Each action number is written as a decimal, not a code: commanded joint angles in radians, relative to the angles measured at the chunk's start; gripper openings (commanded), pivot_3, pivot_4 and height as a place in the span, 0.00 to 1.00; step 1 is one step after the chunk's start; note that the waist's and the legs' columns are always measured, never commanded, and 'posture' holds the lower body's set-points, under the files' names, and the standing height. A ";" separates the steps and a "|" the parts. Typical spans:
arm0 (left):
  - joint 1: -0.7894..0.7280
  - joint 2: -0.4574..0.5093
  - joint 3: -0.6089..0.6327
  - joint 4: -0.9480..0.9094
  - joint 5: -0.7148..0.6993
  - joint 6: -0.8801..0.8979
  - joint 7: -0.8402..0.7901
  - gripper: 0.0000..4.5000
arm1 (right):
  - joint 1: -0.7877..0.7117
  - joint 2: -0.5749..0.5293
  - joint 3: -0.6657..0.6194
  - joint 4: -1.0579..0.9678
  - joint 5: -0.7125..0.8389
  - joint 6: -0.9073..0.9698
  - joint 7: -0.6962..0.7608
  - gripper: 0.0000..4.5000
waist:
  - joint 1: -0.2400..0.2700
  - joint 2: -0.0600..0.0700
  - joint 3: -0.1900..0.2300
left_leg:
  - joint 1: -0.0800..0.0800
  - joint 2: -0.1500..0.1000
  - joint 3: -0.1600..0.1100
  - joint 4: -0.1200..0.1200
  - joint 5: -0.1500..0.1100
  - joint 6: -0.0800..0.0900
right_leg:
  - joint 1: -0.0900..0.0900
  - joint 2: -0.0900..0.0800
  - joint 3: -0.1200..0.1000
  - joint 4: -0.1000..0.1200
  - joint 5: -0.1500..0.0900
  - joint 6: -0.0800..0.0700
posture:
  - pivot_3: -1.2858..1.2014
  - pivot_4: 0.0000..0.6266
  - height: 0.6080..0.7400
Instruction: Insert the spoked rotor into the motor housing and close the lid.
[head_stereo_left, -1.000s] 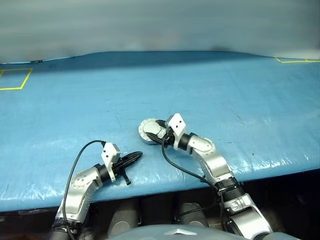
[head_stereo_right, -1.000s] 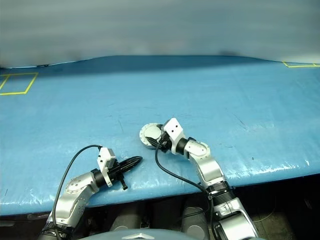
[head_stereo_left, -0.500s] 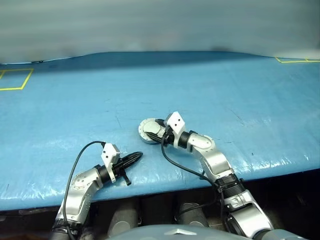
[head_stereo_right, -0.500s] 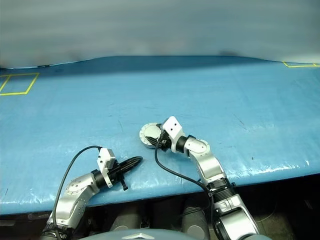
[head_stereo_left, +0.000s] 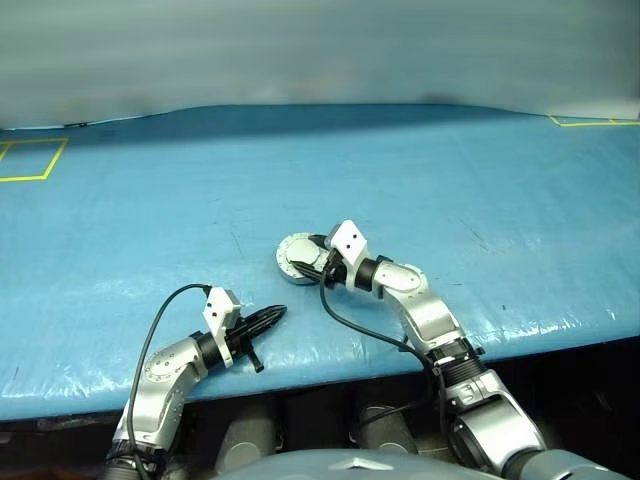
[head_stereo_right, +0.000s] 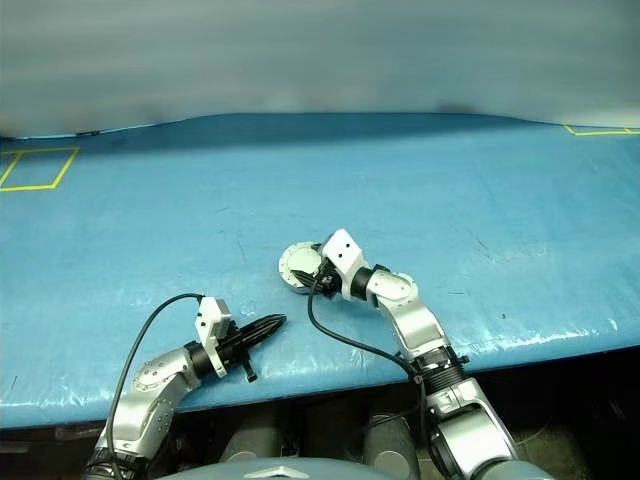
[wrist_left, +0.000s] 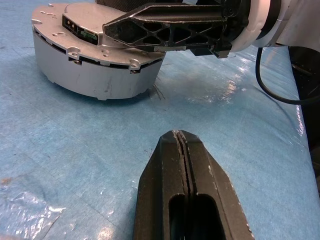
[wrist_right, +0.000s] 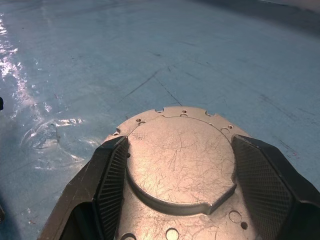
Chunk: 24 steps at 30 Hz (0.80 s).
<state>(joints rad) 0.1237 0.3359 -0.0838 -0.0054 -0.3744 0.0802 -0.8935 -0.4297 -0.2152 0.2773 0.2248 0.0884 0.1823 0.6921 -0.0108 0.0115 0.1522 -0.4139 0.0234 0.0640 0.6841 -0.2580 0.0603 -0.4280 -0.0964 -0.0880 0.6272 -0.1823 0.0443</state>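
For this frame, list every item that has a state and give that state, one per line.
motor housing: standing on the blue table, covered by the lid.
lid: down on the housing, plain grey face up; a thin dark seam shows at the rim.
right gripper: open, fingers either side of the lid's raised centre.
left gripper: shut, holding nothing, apart from the housing.

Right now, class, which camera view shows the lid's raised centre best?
The right wrist view: the lid is seen close from above, its raised centre between the right gripper's fingers. The left wrist view shows it side-on on the motor housing; the eye views show it small.
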 joint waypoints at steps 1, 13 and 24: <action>0.007 -0.006 -0.011 -0.028 -0.010 0.007 -0.003 0.00 | -0.017 -0.034 -0.003 0.014 -0.012 0.026 0.032 0.66 | 0.000 0.000 0.000 | 0.000 0.000 0.000 0.000 0.000 0.000 | 0.000 0.000 0.000 0.000 0.000 0.000 | 0.52 0.24 1.00; -0.013 -0.080 0.061 -0.049 -0.100 -0.005 0.037 0.00 | -0.017 -0.030 0.029 0.036 -0.033 0.038 0.046 0.66 | -0.001 -0.001 0.000 | 0.000 0.000 0.000 0.000 0.000 0.000 | 0.000 0.000 0.000 0.000 0.000 0.000 | 0.52 0.24 1.00; -0.219 -0.108 0.100 0.095 -0.051 -0.024 0.114 0.00 | 0.006 -0.023 0.029 0.015 -0.032 0.041 0.034 0.66 | -0.001 -0.004 -0.002 | 0.000 0.000 0.000 0.000 0.000 0.000 | 0.002 0.001 -0.001 0.000 0.000 0.000 | 0.52 0.24 1.00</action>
<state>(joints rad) -0.0744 0.2229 0.0406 0.0761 -0.4560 0.0583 -0.7715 -0.4483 -0.2354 0.2915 0.2211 0.0801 0.2016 0.7322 -0.0117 0.0078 0.1505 -0.4146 0.0236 0.0637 0.6838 -0.2579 0.0600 -0.4257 -0.0953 -0.0892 0.6268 -0.1822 0.0440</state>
